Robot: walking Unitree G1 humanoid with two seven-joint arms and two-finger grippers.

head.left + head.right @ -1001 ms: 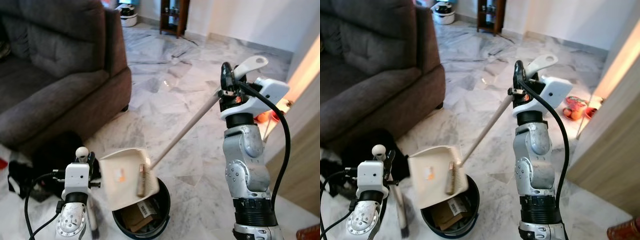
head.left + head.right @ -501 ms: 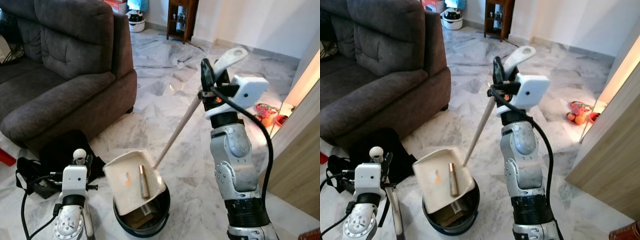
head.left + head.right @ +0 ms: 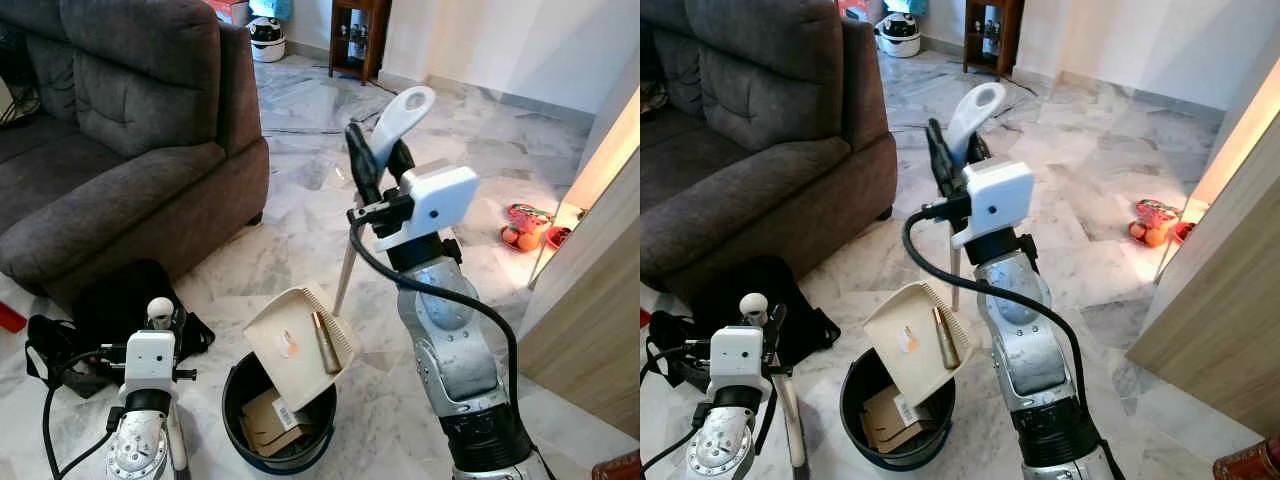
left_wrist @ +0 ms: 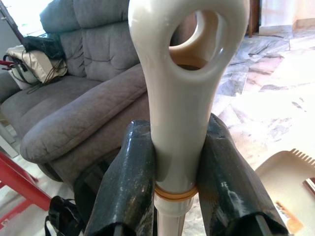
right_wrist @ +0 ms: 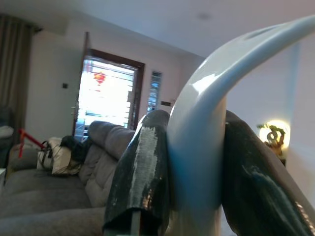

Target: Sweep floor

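Note:
My right gripper (image 3: 381,166) is shut on the long white handle of the cream dustpan (image 3: 298,333), just under its loop end (image 3: 405,103). The pan hangs tilted over the black bin (image 3: 240,375), with a brown stick-like piece (image 3: 323,342) lying on it beside an orange sticker. Cardboard scraps (image 3: 268,412) lie inside the bin. At the lower left my left gripper (image 3: 165,322) is shut on the broom handle (image 4: 187,98), its fingers (image 4: 130,187) clamping it below the loop. The right wrist view has the dustpan handle (image 5: 202,147) between the fingers (image 5: 142,172).
A dark grey sofa (image 3: 120,150) stands on my left, with a black bag (image 3: 105,305) on the marble floor before it. A wooden panel (image 3: 590,300) runs along the right. Orange items (image 3: 528,225) lie on the floor beyond it. A dark wooden stand (image 3: 355,35) is at the back.
The camera has shifted. My right arm has swung in toward the middle, so the dustpan handle went from slanted to nearly upright. The pan moved right over the bin, its load still on it.

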